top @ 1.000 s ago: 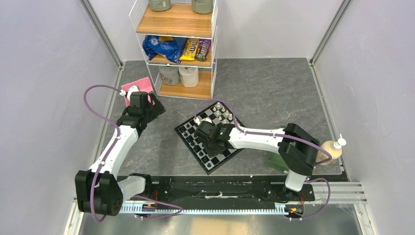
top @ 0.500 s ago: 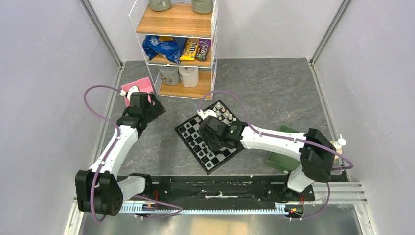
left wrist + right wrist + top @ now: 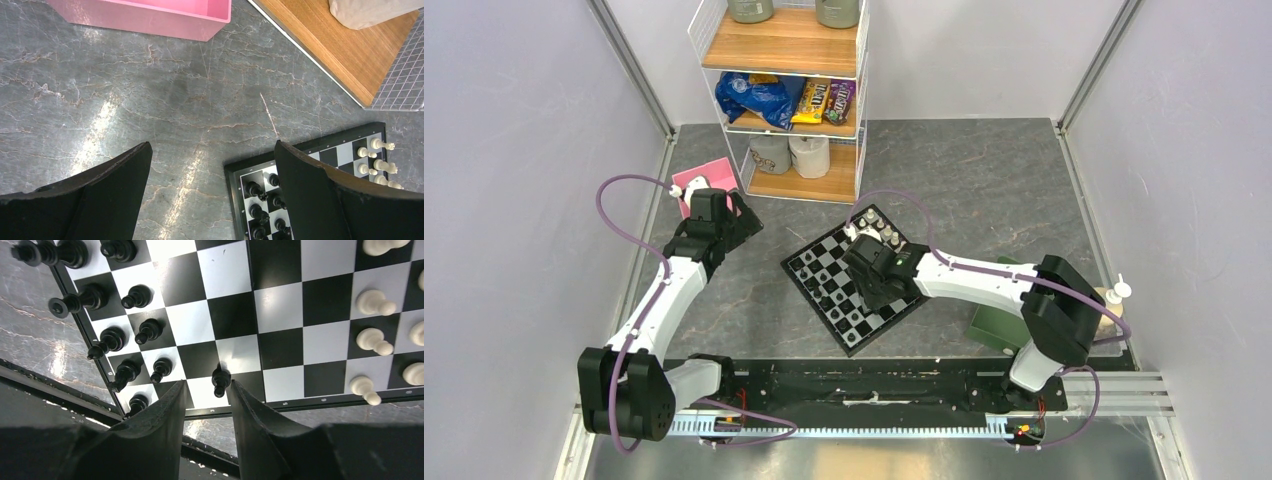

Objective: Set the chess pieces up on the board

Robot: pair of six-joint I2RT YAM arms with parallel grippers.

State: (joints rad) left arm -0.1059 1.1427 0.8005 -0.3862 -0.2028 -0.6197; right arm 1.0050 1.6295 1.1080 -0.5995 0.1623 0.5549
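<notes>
right gripper (image 3: 207, 390) shifted right over board (image 3: 235, 315) | jaws parted, black pawn (image 3: 219, 379) loose between tips | left gripper (image 3: 212, 150) wide open, empty, frame left

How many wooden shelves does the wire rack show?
3: top shelf holding two containers, middle shelf holding snack bags, bottom shelf holding a white roll. Higher ones may be cropped.

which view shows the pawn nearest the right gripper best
Right wrist view: the black pawn stands sharp right at the right gripper. From the top it is too small to pick out; the left wrist shows another board corner.
</notes>
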